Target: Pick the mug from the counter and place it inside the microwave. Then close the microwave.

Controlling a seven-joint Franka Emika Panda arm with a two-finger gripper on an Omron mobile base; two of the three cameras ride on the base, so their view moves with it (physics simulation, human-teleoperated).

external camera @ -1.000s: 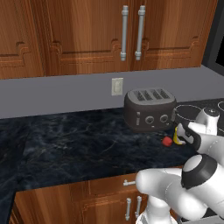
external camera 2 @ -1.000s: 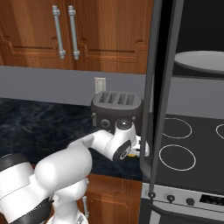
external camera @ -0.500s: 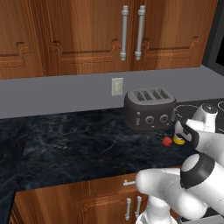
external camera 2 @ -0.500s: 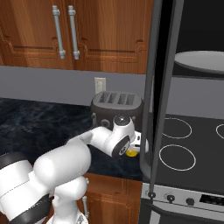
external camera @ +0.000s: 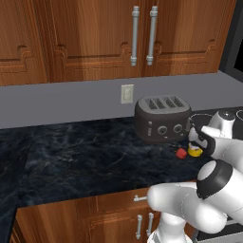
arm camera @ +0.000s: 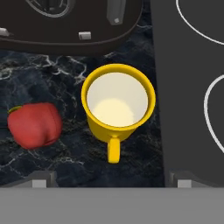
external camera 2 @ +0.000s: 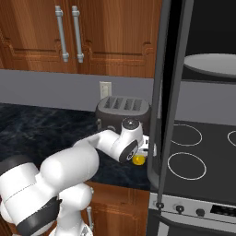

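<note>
In the hand view the two finger tips show only as grey stubs at the lower left and lower right, set wide apart, with nothing between them; the gripper (arm camera: pixel 112 183) is open and hangs straight above the mug (arm camera: pixel 118 105). The mug stands upright on the counter (arm camera: pixel 65 162), its cream inside facing the camera and its small handle turned toward the bottom of that view. It lies beyond the tips and is touched by neither.

Just beside the mug, on its left in the hand view, lies a small red round object (arm camera: pixel 34 125); the two are apart. On the far side of the mug sits the dark toaster (arm camera: pixel 70 22), its base close to the mug's rim. To the right of the mug the counter ends at the black stovetop (arm camera: pixel 188 87) with white rings.

From the left base view the hand is bent downward over the mug (external camera: pixel 194 151), covering only its upper part; the red object (external camera: pixel 181 153) sits just left of it, in front of the toaster (external camera: pixel 163 118) on the counter (external camera: pixel 71 156).

In the right base view the arm reaches forward and right from the base, the forearm low over the counter (external camera 2: pixel 41 129), the hand pointed down at the mug (external camera 2: pixel 138 160) beside the toaster (external camera 2: pixel 120 110). The microwave (external camera 2: pixel 203 69) door stands open, its edge and bar handle running down just right of the hand, and the white turntable plate (external camera 2: pixel 211 64) shows inside.
</note>
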